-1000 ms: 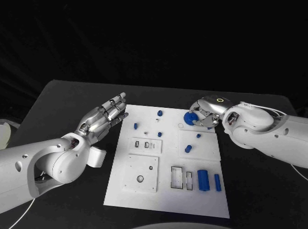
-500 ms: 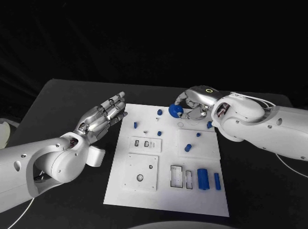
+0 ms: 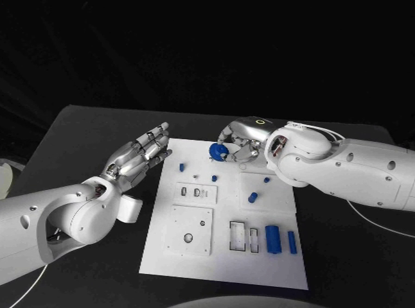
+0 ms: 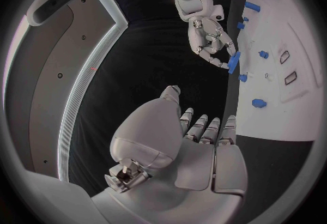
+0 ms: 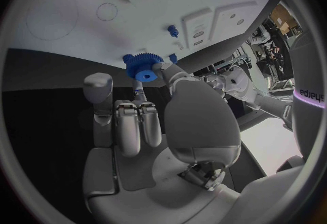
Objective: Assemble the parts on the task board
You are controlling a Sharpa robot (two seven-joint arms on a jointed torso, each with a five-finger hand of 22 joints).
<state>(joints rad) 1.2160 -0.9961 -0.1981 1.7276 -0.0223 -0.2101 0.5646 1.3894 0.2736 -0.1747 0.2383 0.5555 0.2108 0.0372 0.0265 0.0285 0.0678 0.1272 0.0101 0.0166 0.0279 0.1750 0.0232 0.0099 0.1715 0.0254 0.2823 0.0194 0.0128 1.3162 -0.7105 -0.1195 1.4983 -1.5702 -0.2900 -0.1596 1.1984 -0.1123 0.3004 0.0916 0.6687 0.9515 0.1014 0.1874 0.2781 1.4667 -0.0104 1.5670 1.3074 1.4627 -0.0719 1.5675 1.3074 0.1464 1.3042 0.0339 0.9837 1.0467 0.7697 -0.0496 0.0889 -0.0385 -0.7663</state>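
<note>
The right robot hand point(image 3: 237, 145) pinches a small blue toothed plastic gear point(image 5: 143, 66) above the far edge of the white task board point(image 3: 221, 256). The left robot hand point(image 3: 138, 157) hovers with fingers apart, holding nothing. The gear looks light, stiff and a little slippery, so a hold across its toothed rim seems best.

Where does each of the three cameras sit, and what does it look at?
Head view: on the robot's head, looking down at the white task board on the black table; both white arms show.
Left wrist view: behind the left robot hand, fingers apart, holding nothing; it faces the board's edge.
Right wrist view: behind the right robot hand, facing the board.
All three views share the round blue toothed gear that the right robot hand holds.
</note>
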